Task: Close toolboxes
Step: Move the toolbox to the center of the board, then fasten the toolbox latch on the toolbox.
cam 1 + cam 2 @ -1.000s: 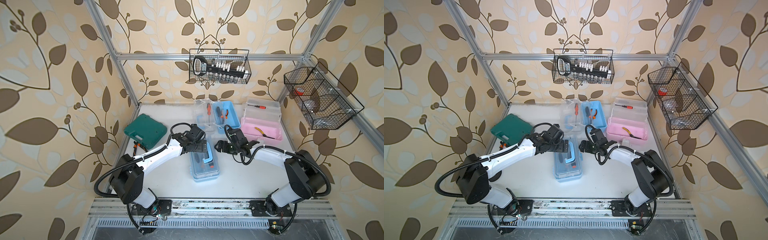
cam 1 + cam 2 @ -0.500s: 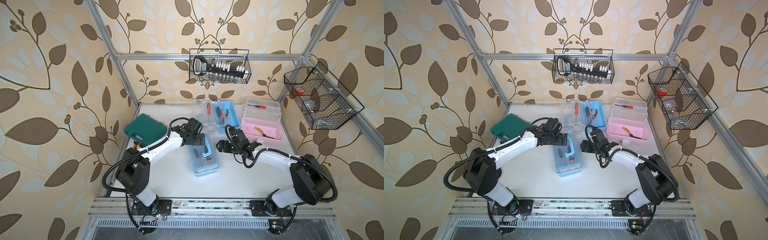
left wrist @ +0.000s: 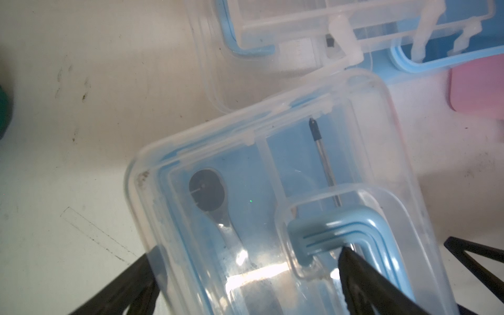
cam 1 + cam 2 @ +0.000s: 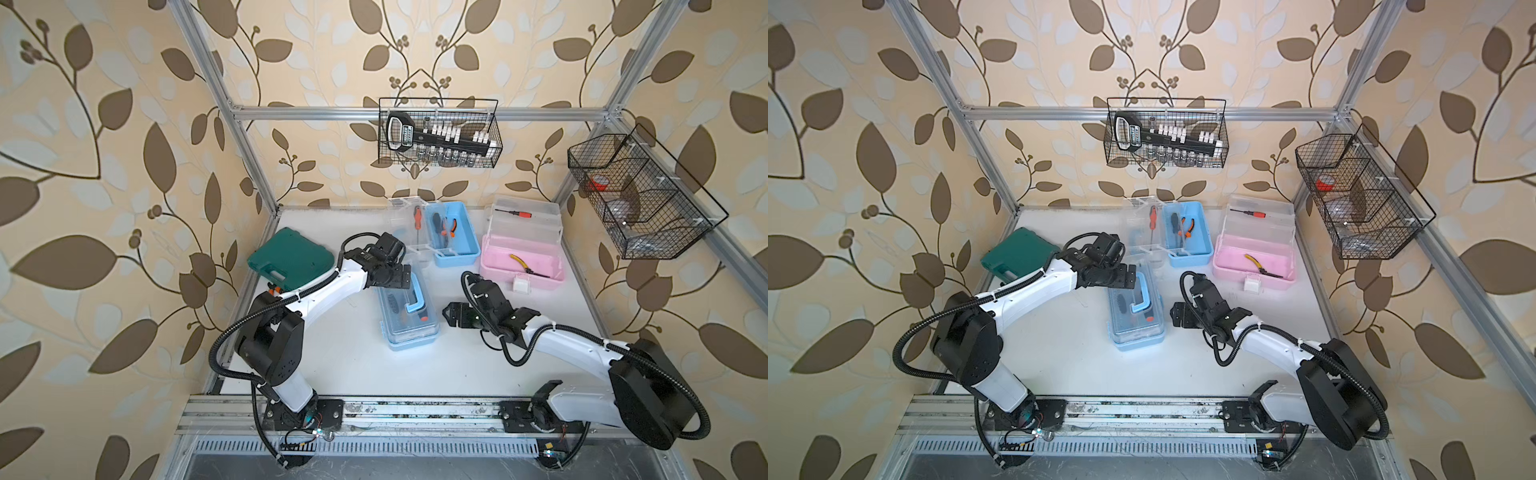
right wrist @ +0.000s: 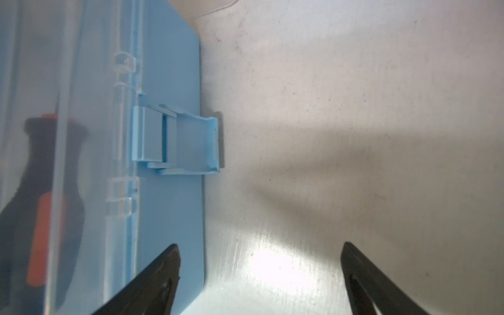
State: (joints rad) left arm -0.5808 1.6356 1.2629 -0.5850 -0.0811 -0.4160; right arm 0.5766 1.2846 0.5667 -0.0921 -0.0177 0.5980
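The nearest light blue toolbox [image 4: 409, 328] [image 4: 1136, 328] lies mid-table with its clear lid [image 3: 272, 169] down and its blue handle [image 3: 341, 226] flat. My left gripper [image 4: 403, 279] [image 3: 251, 256] hangs open over its far end, one finger [image 3: 136, 275] outside the box's side, the other [image 3: 360, 272] by the handle. My right gripper [image 4: 451, 316] [image 5: 259, 245] is open just right of the box, facing its blue latch [image 5: 188, 141], which juts outward. Behind, a second blue toolbox [image 4: 455, 237] and the pink toolbox [image 4: 521, 266] both stand open.
A dark green case [image 4: 291, 259] lies at the left rear. Black wire baskets hang on the back wall [image 4: 438, 137] and the right wall [image 4: 640, 195]. The rear blue box's clear lid [image 4: 409, 232] lies flat beside it. Tools sit in the open boxes.
My right gripper has drawn back toward the front, along the near toolbox's right side. The left arm has swung a little, its gripper still over the box's far end.
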